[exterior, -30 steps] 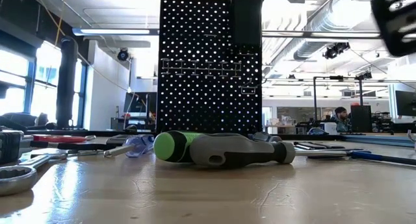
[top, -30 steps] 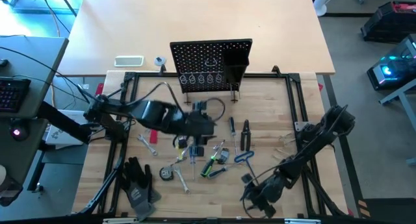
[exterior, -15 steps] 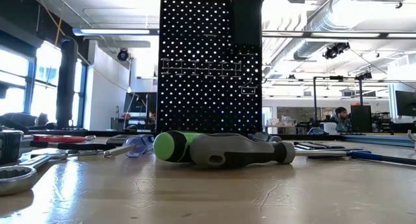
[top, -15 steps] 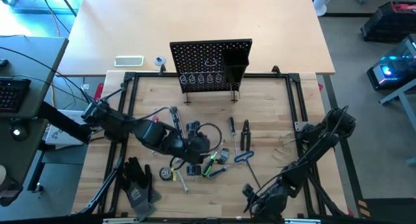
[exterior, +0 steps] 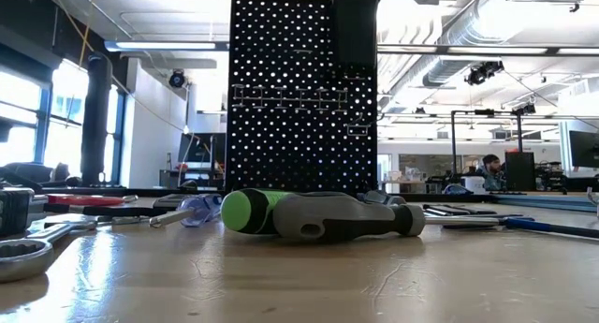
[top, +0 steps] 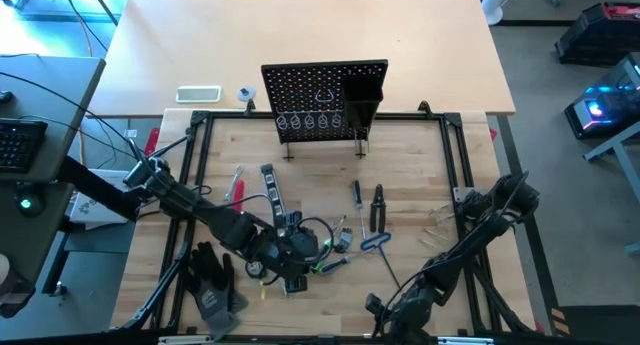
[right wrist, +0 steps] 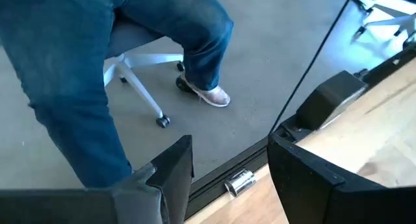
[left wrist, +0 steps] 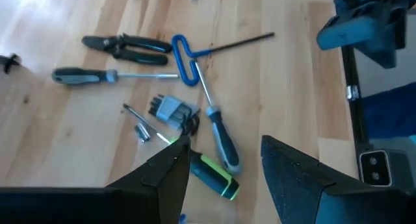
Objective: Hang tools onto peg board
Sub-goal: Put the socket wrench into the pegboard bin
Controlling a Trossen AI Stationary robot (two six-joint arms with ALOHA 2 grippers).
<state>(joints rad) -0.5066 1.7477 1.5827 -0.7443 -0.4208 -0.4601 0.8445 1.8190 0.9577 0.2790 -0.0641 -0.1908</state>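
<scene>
The black peg board (top: 325, 97) stands upright on small legs at the table's far middle; the low view shows it (exterior: 304, 89) from the front. The tools lie loose on the wood before it: a green-black screwdriver (left wrist: 214, 177), a grey-black screwdriver (left wrist: 222, 141), a blue-handled hex key (left wrist: 188, 63), black pliers (left wrist: 127, 43) and another screwdriver (left wrist: 110, 74). My left gripper (top: 300, 253) hovers open above the green-black screwdriver, touching nothing. My right gripper (top: 378, 307) waits open at the table's near edge, right of the middle.
Black work gloves (top: 212, 280) lie near the front left corner. A white flat device (top: 198, 93) rests on the far table. A red-black flat tool (top: 238, 185) and a silver wrench (top: 270, 185) lie left of the cluster. Beyond the near edge sits a person in jeans (right wrist: 78, 68).
My left gripper has come down and toward the table's near edge, over the tool cluster, rolling its wrist; the arm now hides the wrench, and more of the red-black tool shows. My right gripper has shifted slightly toward the near edge and rolled. No tool has moved.
</scene>
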